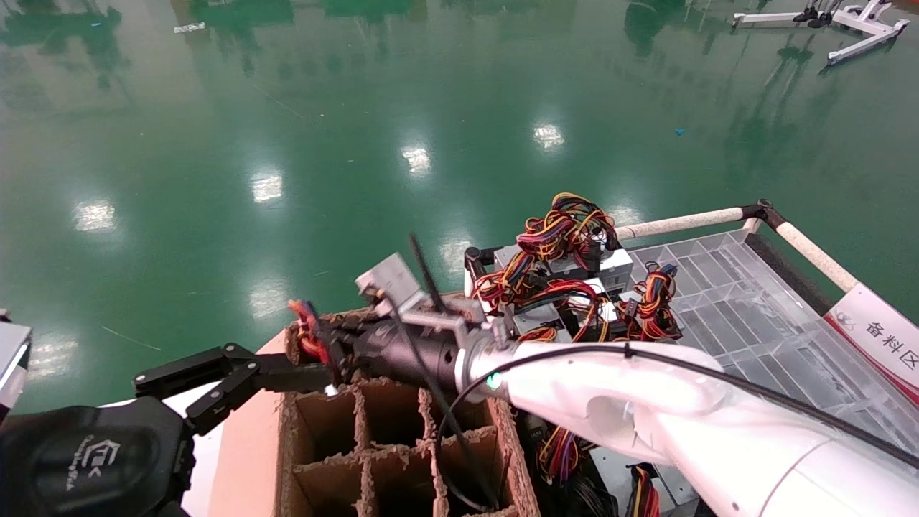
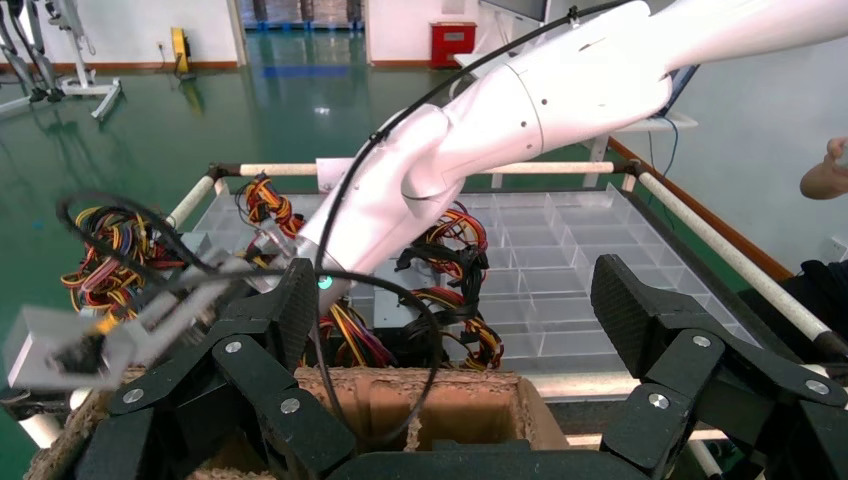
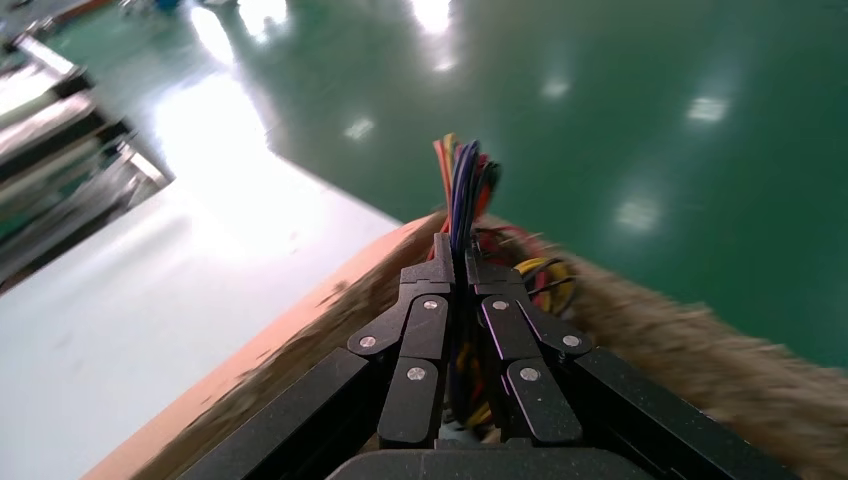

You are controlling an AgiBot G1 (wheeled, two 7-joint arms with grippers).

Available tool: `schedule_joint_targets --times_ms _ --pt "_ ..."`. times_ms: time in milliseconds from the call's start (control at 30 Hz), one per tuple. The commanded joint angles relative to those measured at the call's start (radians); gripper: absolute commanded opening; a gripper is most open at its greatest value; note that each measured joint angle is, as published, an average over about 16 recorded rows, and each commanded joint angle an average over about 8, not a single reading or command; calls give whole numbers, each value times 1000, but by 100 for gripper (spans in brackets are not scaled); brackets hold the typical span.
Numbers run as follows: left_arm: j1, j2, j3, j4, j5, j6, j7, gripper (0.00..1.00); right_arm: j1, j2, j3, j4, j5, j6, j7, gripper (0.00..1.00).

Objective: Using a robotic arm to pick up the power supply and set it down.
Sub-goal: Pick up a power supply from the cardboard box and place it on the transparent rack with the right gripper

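My right robotic arm [image 1: 646,402] reaches across the cardboard divider box [image 1: 373,445] to its far-left corner cell. The right gripper [image 3: 458,252] is shut on the power supply's wire bundle [image 3: 462,185], whose purple, red and orange wires stick out past the fingertips. In the head view the same wires [image 1: 305,327] show just beyond the right gripper [image 1: 327,345]. The power supply's grey body is hidden behind the fingers and the cell wall. My left gripper [image 2: 455,300] hangs wide open with nothing in it, at the box's near-left side [image 1: 237,380].
To the right of the box, several grey boxes with red, yellow and black wire bundles [image 1: 567,273] are heaped at the end of a clear gridded tray [image 1: 732,301] framed by white rails [image 1: 682,222]. A red-and-white sign [image 1: 879,337] hangs on its right. Green floor lies beyond.
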Motion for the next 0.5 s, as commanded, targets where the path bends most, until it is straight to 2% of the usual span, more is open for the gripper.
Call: schedule_joint_targets --times_ms 33,233,500 --pt "0 0 0 0 0 0 0 100 6 -1 9 -22 20 7 -10 0" --pt "0 0 0 0 0 0 0 100 24 -1 26 -31 99 46 21 0" --pt "0 0 1 0 0 0 0 100 54 11 50 -85 192 -56 40 0"
